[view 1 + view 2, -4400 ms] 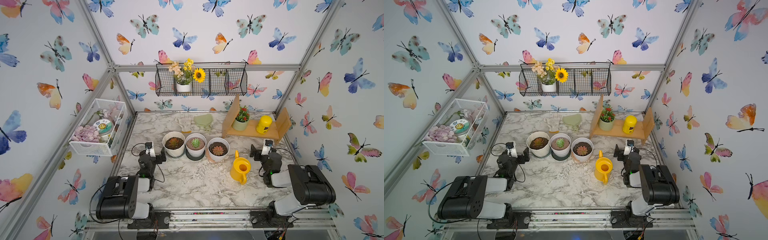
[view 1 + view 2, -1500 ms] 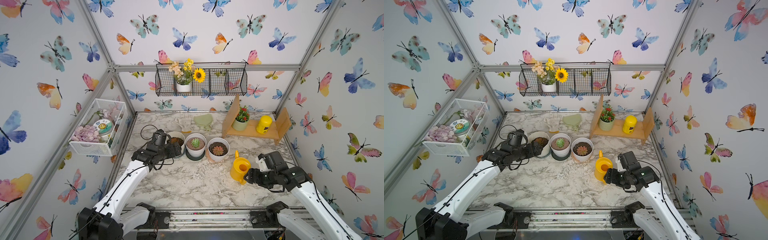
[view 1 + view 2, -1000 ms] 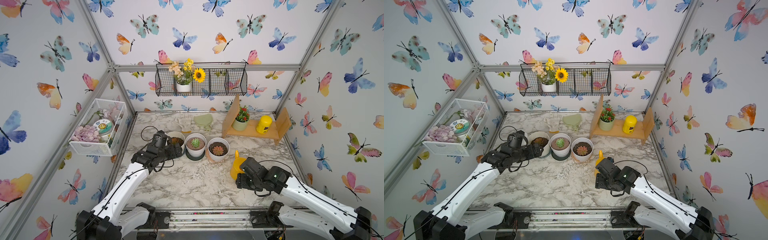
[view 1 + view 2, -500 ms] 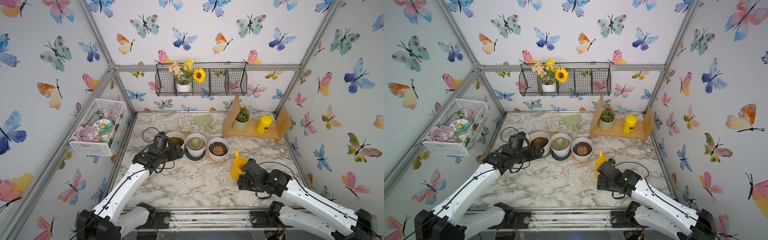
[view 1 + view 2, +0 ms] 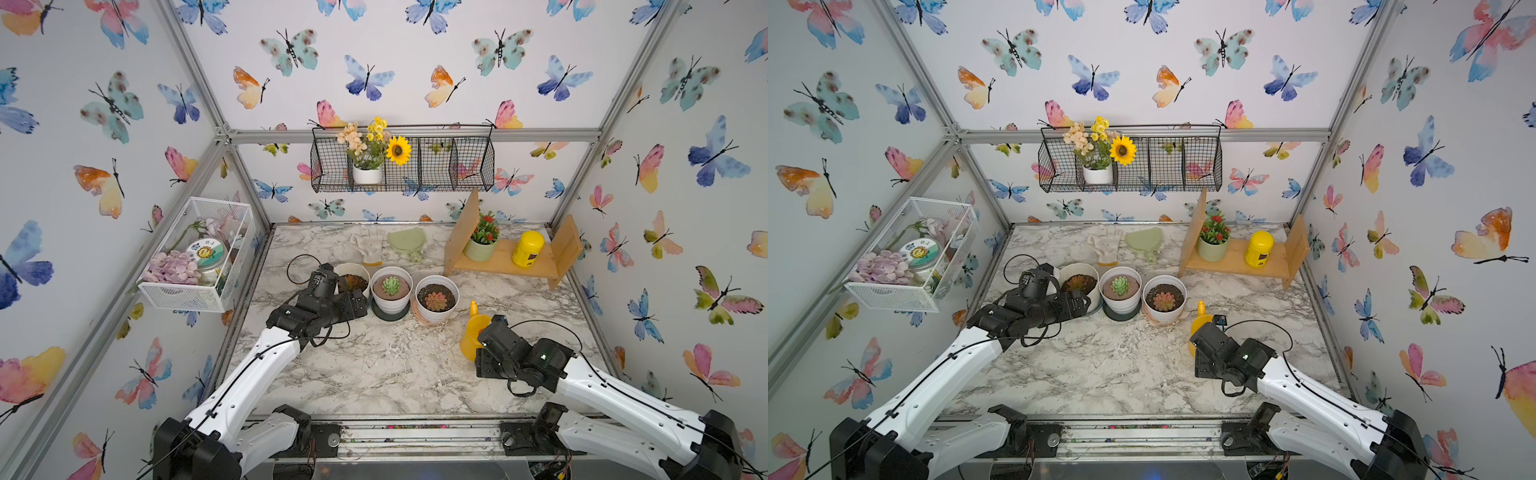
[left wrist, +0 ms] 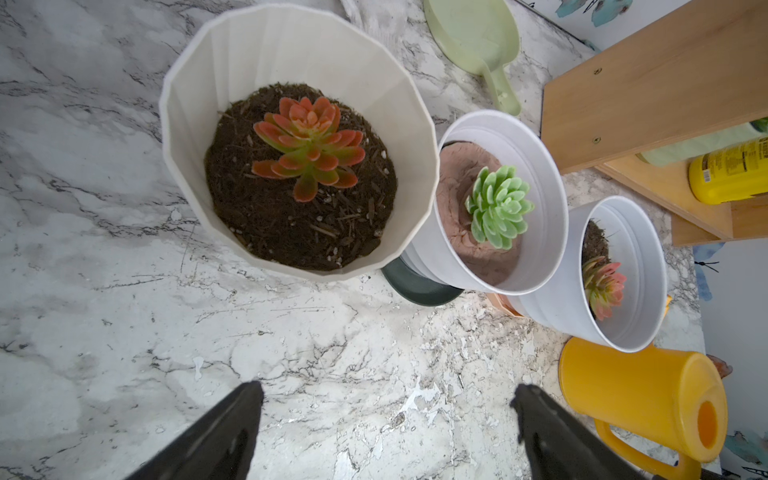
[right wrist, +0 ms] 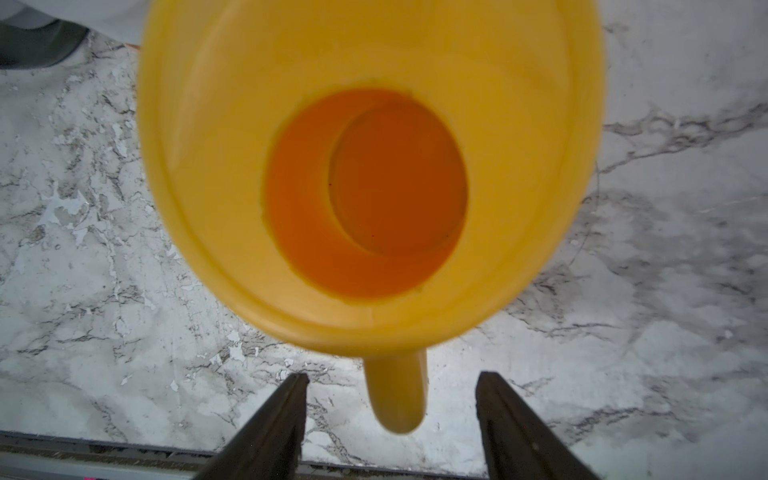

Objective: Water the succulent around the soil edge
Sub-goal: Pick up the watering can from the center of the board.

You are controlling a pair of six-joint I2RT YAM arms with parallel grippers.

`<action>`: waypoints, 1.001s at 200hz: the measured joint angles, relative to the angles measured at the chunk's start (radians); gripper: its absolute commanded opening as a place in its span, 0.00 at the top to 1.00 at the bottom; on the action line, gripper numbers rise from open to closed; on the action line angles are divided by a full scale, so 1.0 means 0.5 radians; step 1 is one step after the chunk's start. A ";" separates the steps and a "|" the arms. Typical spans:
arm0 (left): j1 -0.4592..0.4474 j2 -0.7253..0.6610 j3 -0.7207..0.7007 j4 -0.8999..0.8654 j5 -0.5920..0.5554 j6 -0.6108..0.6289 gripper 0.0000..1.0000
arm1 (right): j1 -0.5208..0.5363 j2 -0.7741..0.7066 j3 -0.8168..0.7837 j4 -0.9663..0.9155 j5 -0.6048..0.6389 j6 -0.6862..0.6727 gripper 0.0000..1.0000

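Note:
Three potted succulents stand in a row: an orange-red one (image 6: 309, 147) in a ribbed cream pot (image 5: 353, 270), a green one (image 5: 391, 286) in the middle and a pink one (image 5: 436, 300) on the right. The yellow watering can (image 5: 471, 336) stands just right of them. My left gripper (image 6: 387, 390) hangs open above the marble in front of the cream pot, holding nothing. My right gripper (image 7: 392, 376) is open, its fingers on either side of the can's handle (image 7: 397, 399) with a gap on each side. The can (image 7: 374, 124) looks empty inside.
A white glove (image 5: 368, 245) and a green scoop (image 5: 407, 241) lie behind the pots. A wooden shelf (image 5: 507, 262) at the back right holds a small plant and a yellow bottle. A wire basket (image 5: 195, 257) hangs on the left wall.
My right arm has swung round to the near side of the can, bringing its fingers astride the handle, and the jaws have narrowed slightly. The left arm has moved too, rising and turning.

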 measured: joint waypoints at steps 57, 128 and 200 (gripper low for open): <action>-0.023 -0.001 -0.033 0.016 0.000 -0.001 0.02 | 0.000 0.021 -0.043 0.087 0.056 0.017 0.39; -0.040 -0.005 -0.068 0.034 0.000 -0.001 0.01 | 0.000 0.054 -0.095 0.188 0.092 0.065 0.56; -0.050 -0.010 -0.103 0.042 0.000 0.000 0.02 | 0.000 0.056 -0.111 0.207 0.108 0.096 0.78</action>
